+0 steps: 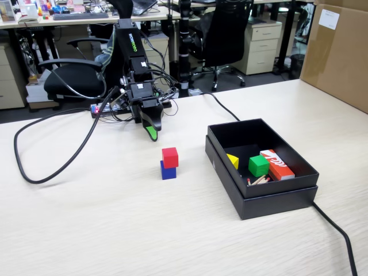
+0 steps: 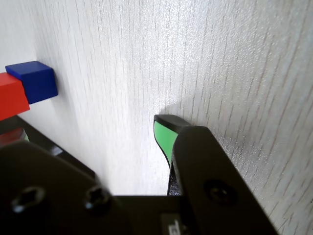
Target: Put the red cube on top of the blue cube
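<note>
Pale wood-grain table (image 1: pixel 115 230). Black open box (image 1: pixel 299 190) at right of the fixed view, holding a green cube (image 1: pixel 259 165) and other small pieces. Centre frame: red cube (image 1: pixel 170 157) sits on top of blue cube (image 1: pixel 168 171), stacked. Behind them, upper centre, pincer (image 1: pixel 151 133) hangs apart from the stack, gripping nothing; only one green-padded tip shows, so opening cannot be told.
</note>
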